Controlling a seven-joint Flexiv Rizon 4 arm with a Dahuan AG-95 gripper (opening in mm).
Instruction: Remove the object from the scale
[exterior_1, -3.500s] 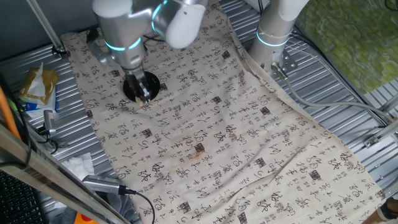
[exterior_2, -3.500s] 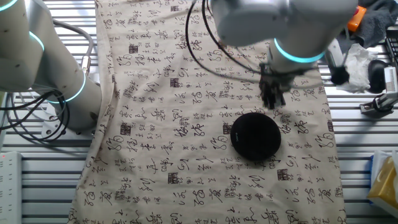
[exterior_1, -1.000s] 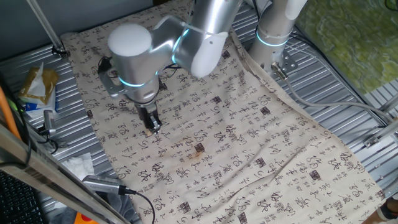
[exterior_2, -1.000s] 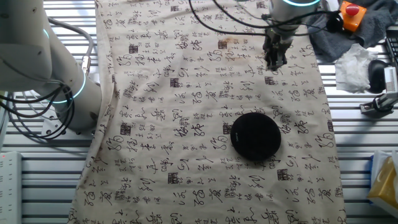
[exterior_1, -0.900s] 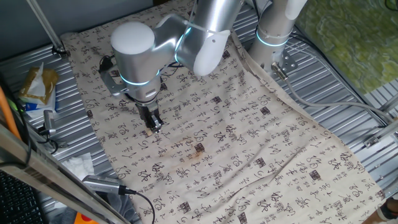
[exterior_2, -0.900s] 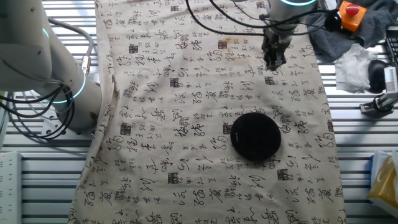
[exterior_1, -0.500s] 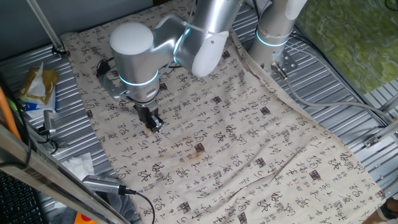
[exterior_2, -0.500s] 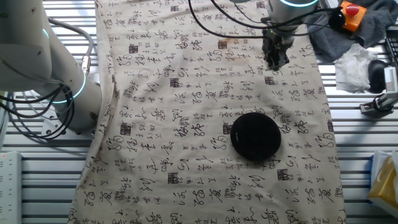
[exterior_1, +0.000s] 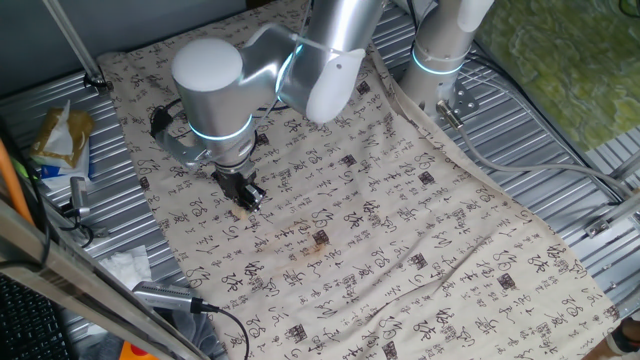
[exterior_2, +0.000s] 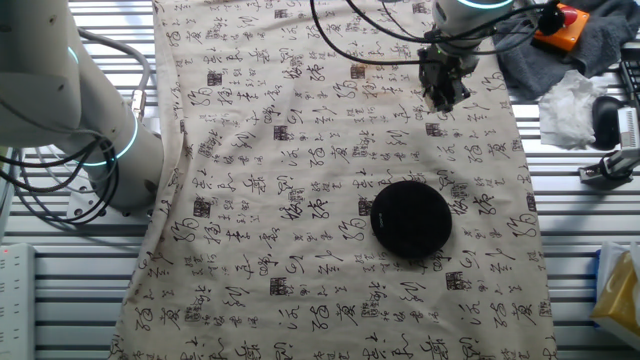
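1. The gripper (exterior_1: 246, 200) points down just above the cloth (exterior_1: 400, 230); its dark fingers (exterior_2: 441, 92) look spread apart, though the gap is small in both views.
2. A tiny tan speck, which seems to be the wooden cube (exterior_1: 240, 211), shows right at the fingertips in one fixed view. I cannot tell whether the fingers touch it. In the other fixed view the gripper (exterior_2: 441, 97) hides it.
3. The scale (exterior_2: 410, 218), a flat round black disc, sits bare on the cloth with nothing on it. It lies at about 6 o'clock from the gripper in the other fixed view, well apart from it. In one fixed view the arm's silver body (exterior_1: 215, 85) hides it.
4. A brownish stain (exterior_1: 320, 238) marks the cloth at about 4 o'clock from the gripper in one fixed view, near but apart.
5. The cloth is beige, printed all over with small black characters, and covers a ribbed metal table (exterior_1: 540, 150).
6. A second arm's white base (exterior_2: 95, 110) stands at the cloth's edge, at 9 o'clock in the other fixed view.
7. An orange object (exterior_2: 560, 25) and crumpled white paper (exterior_2: 570, 100) lie off the cloth, around 3 o'clock from the gripper.
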